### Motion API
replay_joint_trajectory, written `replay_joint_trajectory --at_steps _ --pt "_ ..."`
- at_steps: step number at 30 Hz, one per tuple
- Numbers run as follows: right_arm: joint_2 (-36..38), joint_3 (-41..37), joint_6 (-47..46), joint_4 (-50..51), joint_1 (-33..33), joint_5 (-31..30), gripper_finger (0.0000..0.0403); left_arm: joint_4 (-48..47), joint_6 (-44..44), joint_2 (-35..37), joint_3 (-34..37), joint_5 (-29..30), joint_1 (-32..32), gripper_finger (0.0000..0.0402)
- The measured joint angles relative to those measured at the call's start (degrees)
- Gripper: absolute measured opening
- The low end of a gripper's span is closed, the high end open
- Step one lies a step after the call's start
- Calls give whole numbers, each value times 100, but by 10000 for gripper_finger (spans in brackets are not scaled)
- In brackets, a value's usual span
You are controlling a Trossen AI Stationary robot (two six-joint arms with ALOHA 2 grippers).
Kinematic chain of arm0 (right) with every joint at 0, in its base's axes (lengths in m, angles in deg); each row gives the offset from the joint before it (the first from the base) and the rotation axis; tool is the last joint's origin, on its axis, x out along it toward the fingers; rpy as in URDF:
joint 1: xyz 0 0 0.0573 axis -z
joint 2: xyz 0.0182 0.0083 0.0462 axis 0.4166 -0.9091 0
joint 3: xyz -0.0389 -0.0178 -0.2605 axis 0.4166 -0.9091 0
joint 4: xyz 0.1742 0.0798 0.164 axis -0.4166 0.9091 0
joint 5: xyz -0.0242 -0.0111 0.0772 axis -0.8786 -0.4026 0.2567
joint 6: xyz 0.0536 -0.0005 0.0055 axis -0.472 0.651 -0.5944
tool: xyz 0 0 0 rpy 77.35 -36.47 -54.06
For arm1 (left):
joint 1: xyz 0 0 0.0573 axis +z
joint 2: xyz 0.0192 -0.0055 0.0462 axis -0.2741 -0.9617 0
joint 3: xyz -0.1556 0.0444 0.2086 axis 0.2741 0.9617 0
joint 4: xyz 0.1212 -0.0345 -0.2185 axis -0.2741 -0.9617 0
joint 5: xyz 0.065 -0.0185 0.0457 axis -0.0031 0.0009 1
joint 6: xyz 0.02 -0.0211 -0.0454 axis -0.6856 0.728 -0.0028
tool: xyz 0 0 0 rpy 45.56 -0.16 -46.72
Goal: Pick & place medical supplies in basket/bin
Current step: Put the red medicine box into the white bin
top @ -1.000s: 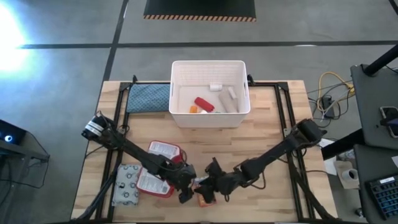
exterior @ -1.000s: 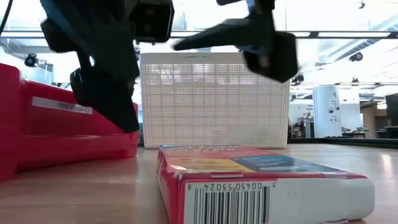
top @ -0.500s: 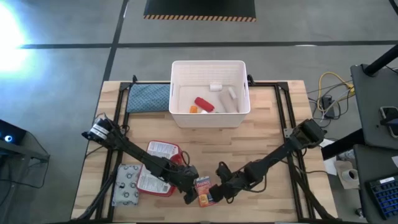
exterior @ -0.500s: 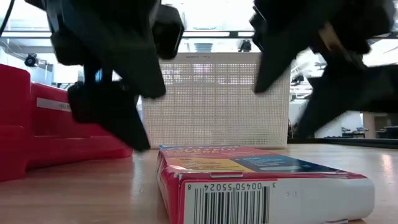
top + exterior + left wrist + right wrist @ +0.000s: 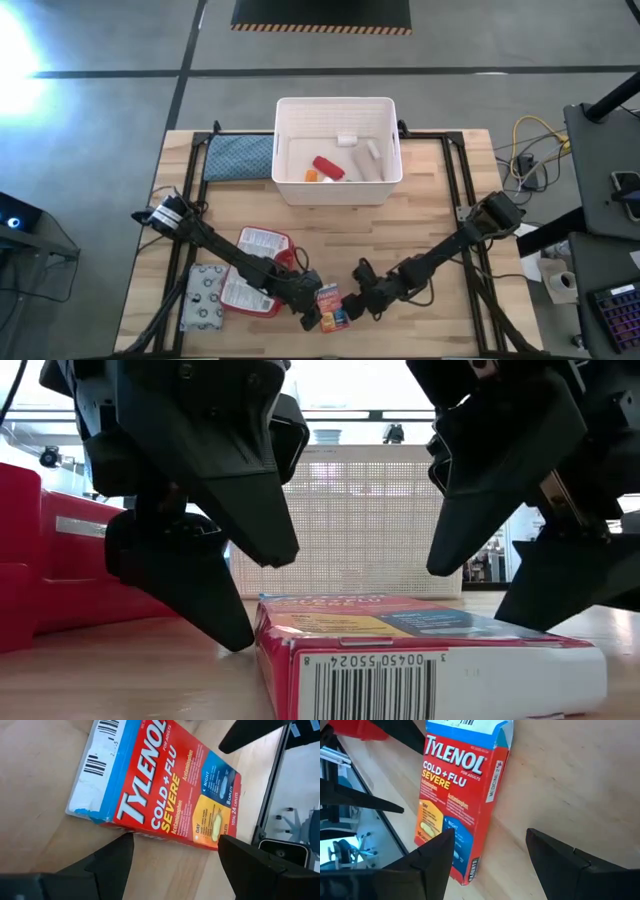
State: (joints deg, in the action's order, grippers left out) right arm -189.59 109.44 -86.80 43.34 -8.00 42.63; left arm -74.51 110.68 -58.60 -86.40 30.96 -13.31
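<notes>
Grippers (image 5: 312, 318) (image 5: 362, 304) flank flat glossy cardboard box (image 5: 331, 305).

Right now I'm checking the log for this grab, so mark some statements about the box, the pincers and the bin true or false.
1. The red Tylenol cardboard box lies flat on the wooden table. True.
2. The left pincer is shut on the box. False: its fingers are spread open beside the box, in the left wrist view.
3. The right pincer sits on the box's other side, open. True.
4. The white slotted plastic bin holds nothing. False: a red cylinder and small white tubes lie inside.
5. The box is already in the bin. False: it rests near the table's front edge, well apart from the bin.
</notes>
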Motion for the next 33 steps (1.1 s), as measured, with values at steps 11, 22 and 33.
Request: replay_joint_trajectory --at_steps 11,22,33 --pt "-197 324 216 -40 10 30 238 -256 -20 -28 35 33 -125 269" --pt "-920 1197 525 51 37 176 238 -298 -4 -32 89 86 -208 269" --pt "-618 1571 1695 46 98 -17 237 -291 -58 -36 73 303 -293 269"
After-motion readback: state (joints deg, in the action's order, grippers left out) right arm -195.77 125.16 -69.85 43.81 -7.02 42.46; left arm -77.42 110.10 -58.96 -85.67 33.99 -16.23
